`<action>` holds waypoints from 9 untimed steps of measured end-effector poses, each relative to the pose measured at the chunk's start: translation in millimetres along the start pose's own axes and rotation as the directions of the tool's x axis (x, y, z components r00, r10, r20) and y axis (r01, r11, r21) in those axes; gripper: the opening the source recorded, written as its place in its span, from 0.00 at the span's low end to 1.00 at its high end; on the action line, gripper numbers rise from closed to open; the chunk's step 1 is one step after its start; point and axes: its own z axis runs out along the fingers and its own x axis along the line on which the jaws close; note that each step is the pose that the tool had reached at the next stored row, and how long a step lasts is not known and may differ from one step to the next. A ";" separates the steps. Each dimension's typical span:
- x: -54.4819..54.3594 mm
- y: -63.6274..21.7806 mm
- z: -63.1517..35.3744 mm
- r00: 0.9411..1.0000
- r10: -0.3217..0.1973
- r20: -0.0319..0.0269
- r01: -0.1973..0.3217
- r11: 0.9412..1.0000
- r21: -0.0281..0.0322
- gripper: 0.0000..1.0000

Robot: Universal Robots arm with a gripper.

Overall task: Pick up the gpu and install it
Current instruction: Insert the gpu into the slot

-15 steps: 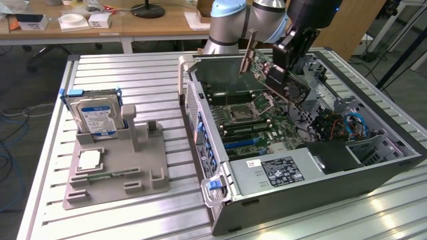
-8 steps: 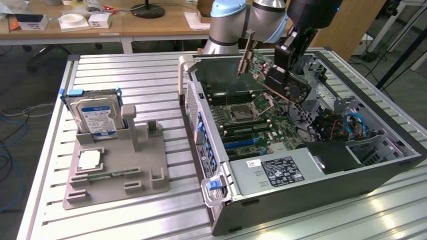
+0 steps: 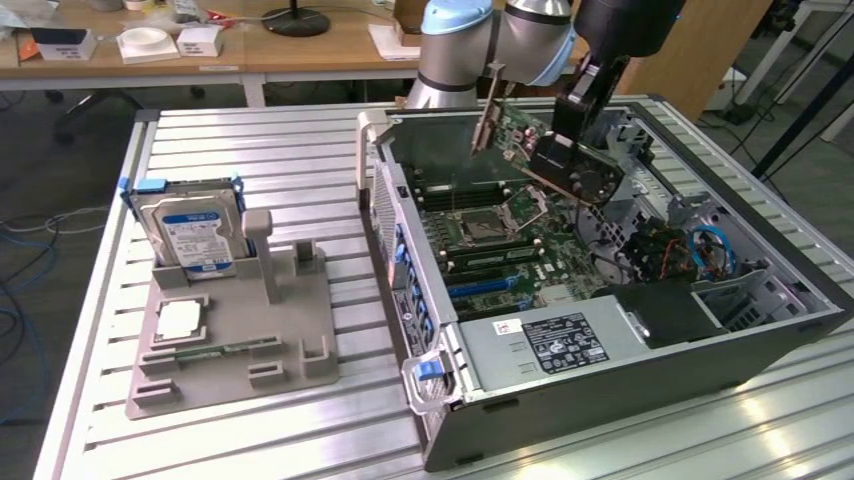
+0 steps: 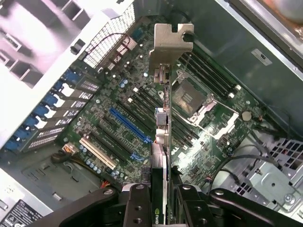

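Note:
The gpu (image 3: 554, 150) is a thin dark card with a green edge and a small fan. It hangs tilted above the open computer case (image 3: 747, 350), with its silver bracket (image 3: 489, 105) pointing towards the exterior view's left. My gripper (image 3: 571, 135) is shut on the card from above. In the wrist view the gpu (image 4: 163, 137) shows edge-on, its bracket (image 4: 169, 45) at the far end, clamped between my fingers (image 4: 137, 203). Below it lie the motherboard (image 4: 118, 142) and a blue slot (image 4: 130, 125). The card is clear of the board.
A grey fixture (image 3: 227, 340) on the slatted table holds a blue-labelled hard drive (image 3: 194, 225), a CPU (image 3: 180, 320) and a RAM stick (image 3: 214, 350). Inside the case are the CPU socket (image 3: 477, 228), power supply (image 3: 561, 340) and cables (image 3: 694, 250). The case walls ring the board.

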 end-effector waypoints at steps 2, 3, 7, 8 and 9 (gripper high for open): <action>-0.1 -0.1 0.0 1.000 -0.023 -0.001 0.023 1.000 0.000 0.26; -0.1 -0.1 0.0 0.999 -0.035 -0.001 0.035 0.999 0.000 0.26; -0.2 -0.2 0.1 0.997 -0.082 -0.003 0.082 0.997 -0.001 0.26; -0.2 -0.2 0.1 0.996 -0.094 -0.003 0.094 0.996 -0.001 0.26; -0.3 -0.2 0.1 0.994 -0.106 -0.004 0.106 0.994 -0.001 0.26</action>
